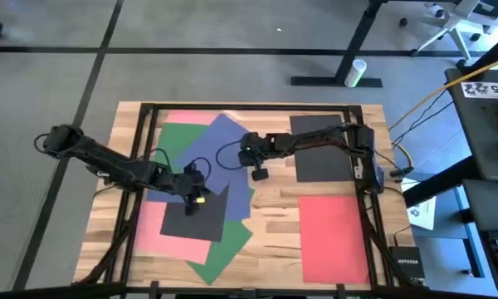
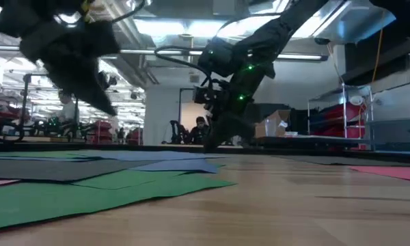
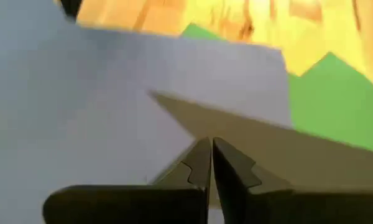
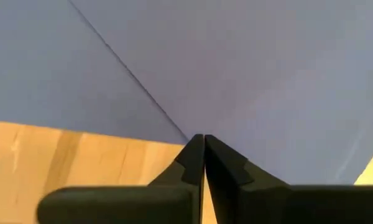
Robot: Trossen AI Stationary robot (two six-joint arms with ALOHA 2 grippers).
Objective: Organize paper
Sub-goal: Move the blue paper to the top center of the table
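A loose pile of paper lies on the table's left half: pink, green, blue and, on top, a black sheet. My left gripper is shut at the black sheet's far edge and shows raised above the table in the low view. My right gripper is shut at the blue sheet's right edge, low over the table. Apart from the pile, a black sheet and a red sheet lie flat on the right half. My left gripper is empty above the black sheet's far edge, its two shut fingers slanting down from the far left. That edge lies low below the fingers, and the sheet's near part rests on the pile. My right gripper is empty, low over the blue sheet's right edge, just where it meets bare wood. The fingers come slanting down from the table's right. The sheet still lies low on the pile.
Bare wood runs between the pile and the two sheets on the right. A black frame borders the table. Beyond its right edge are a small white printed sheet and a black box.
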